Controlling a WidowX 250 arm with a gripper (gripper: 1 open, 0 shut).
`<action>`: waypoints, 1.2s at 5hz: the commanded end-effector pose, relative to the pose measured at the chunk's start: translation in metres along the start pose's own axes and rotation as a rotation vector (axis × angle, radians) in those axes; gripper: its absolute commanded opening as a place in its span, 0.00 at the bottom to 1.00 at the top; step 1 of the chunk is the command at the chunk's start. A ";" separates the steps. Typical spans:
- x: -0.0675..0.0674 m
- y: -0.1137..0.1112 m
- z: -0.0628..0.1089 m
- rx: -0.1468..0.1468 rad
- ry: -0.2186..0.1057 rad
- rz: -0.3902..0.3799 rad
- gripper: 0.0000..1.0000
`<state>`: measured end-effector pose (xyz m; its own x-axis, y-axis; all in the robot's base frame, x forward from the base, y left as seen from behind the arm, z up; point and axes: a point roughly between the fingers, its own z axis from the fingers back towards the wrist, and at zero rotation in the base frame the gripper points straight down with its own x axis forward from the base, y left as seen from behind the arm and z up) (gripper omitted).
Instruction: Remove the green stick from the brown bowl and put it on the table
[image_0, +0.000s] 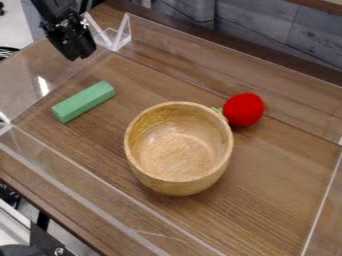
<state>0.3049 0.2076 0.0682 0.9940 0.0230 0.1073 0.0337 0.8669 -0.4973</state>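
Observation:
The green stick (83, 101) lies flat on the table (267, 190), left of the brown bowl (150, 172) and a short gap from it. The bowl stands upright in the middle, and its inside shows only bare wood. My black gripper (71, 45) hangs at the far left corner, above and behind the stick and apart from it. Its fingers point down with a small gap and hold nothing.
A red ball (243, 109) rests on the table just behind and right of the bowl. Low clear acrylic walls (160, 45) border the tabletop on all sides. Bare wood shows to the right of the bowl and in front of it.

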 end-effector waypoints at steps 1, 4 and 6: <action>0.011 -0.005 0.018 0.048 -0.043 -0.028 1.00; 0.013 -0.008 0.019 0.059 -0.045 -0.021 1.00; 0.014 -0.008 0.019 0.066 -0.044 -0.014 0.00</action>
<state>0.3104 0.2067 0.0685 0.9938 0.0443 0.1015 0.0105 0.8747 -0.4845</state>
